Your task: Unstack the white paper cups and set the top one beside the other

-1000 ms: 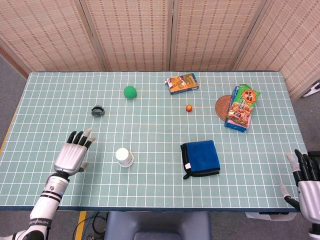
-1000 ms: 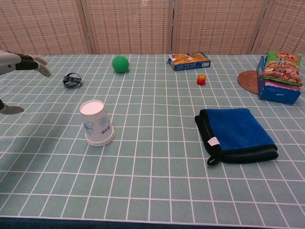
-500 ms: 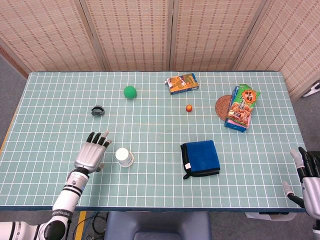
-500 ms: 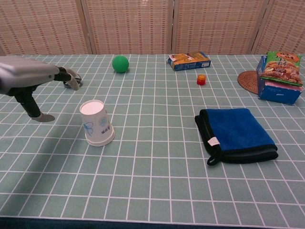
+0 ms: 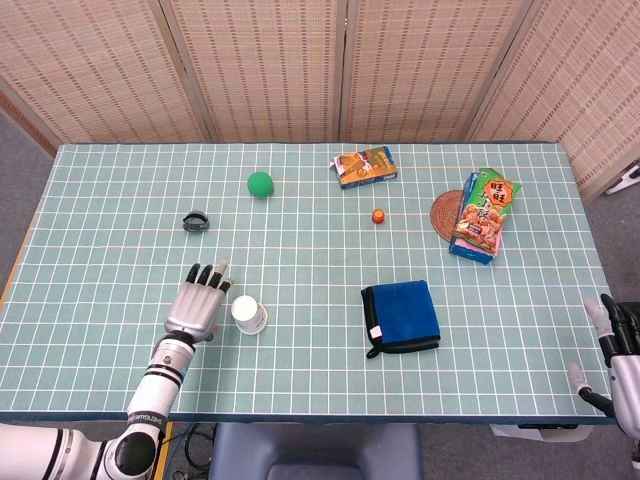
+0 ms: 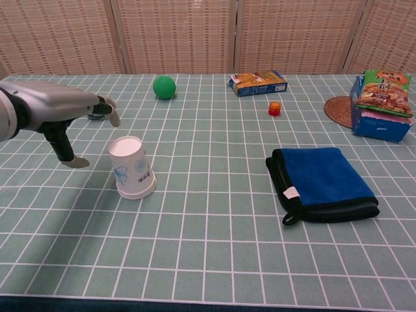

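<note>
Cups (image 5: 248, 314) stand stacked upside down on the counter (image 5: 320, 380), nothing separated yet. Left hand (image 5: 198, 304) hovers just beside them, fingers spread, empty. Right hand (image 5: 622, 345) idles empty, fingers apart, at the counter's edge.

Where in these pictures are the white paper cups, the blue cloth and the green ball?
white paper cups (image 6: 132, 168), chest view: side wall of the upside-down stack.
blue cloth (image 5: 401, 312), head view: middle of its folded top.
green ball (image 6: 164, 86), chest view: middle of its front.
</note>
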Controlling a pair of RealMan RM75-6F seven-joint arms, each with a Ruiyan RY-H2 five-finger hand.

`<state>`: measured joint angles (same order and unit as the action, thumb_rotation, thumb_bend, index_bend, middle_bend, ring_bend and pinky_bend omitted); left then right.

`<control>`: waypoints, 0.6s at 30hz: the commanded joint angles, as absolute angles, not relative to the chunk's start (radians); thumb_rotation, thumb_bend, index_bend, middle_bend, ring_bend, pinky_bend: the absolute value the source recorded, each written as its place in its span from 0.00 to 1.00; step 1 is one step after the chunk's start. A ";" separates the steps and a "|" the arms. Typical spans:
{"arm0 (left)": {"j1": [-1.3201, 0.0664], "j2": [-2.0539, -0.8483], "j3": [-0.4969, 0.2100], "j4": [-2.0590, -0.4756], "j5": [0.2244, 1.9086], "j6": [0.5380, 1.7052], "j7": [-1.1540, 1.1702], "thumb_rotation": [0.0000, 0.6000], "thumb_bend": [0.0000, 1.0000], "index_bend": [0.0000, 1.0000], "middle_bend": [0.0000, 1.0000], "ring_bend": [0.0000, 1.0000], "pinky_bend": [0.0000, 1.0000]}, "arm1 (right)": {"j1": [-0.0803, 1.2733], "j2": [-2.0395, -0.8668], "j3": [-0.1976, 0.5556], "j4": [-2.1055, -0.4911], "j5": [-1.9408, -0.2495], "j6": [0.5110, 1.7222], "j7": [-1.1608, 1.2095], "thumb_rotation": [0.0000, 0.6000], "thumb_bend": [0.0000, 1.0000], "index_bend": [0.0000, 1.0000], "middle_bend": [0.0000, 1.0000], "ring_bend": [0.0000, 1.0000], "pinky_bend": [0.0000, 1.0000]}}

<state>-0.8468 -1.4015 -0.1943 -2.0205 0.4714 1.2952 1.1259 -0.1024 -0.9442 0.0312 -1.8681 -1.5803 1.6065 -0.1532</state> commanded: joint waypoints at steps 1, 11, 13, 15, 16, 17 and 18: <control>-0.862 -1.412 -0.191 -2.016 0.457 1.305 1.126 1.00 0.29 0.21 0.00 0.00 0.00 | -0.104 -0.941 0.029 -1.867 -1.583 1.612 -0.147 1.00 0.31 0.01 0.00 0.00 0.00; -0.923 -1.466 -0.186 -2.036 0.401 1.386 1.173 1.00 0.30 0.23 0.00 0.00 0.00 | -0.105 -0.929 0.020 -1.862 -1.600 1.621 -0.117 1.00 0.31 0.01 0.00 0.00 0.00; -0.931 -1.478 -0.182 -2.037 0.396 1.400 1.178 1.00 0.30 0.23 0.00 0.00 0.00 | -0.107 -0.926 0.018 -1.861 -1.603 1.626 -0.108 1.00 0.31 0.01 0.00 0.00 0.00; -0.939 -1.488 -0.180 -2.040 0.391 1.412 1.183 1.00 0.30 0.23 0.00 0.00 0.00 | -0.110 -0.924 0.015 -1.859 -1.609 1.632 -0.102 1.00 0.31 0.01 0.00 0.00 0.00; -0.943 -1.492 -0.180 -2.041 0.390 1.418 1.185 1.00 0.30 0.23 0.00 0.00 0.00 | -0.110 -0.923 0.014 -1.858 -1.612 1.634 -0.101 1.00 0.31 0.01 0.00 0.00 0.00; -0.946 -1.496 -0.180 -2.042 0.389 1.424 1.187 1.00 0.29 0.23 0.00 0.00 0.00 | -0.110 -0.923 0.012 -1.858 -1.615 1.634 -0.099 1.00 0.31 0.01 0.00 0.00 0.00; -0.951 -1.499 -0.181 -2.045 0.387 1.431 1.190 1.00 0.29 0.23 0.00 0.00 0.00 | -0.110 -0.922 0.011 -1.857 -1.617 1.634 -0.097 1.00 0.31 0.01 0.00 0.00 0.00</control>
<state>-0.9479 -1.4963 -0.1807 -2.0427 0.3888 1.4271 1.1874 -0.1099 -0.9223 0.0117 -1.8577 -1.6164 1.6335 -0.0982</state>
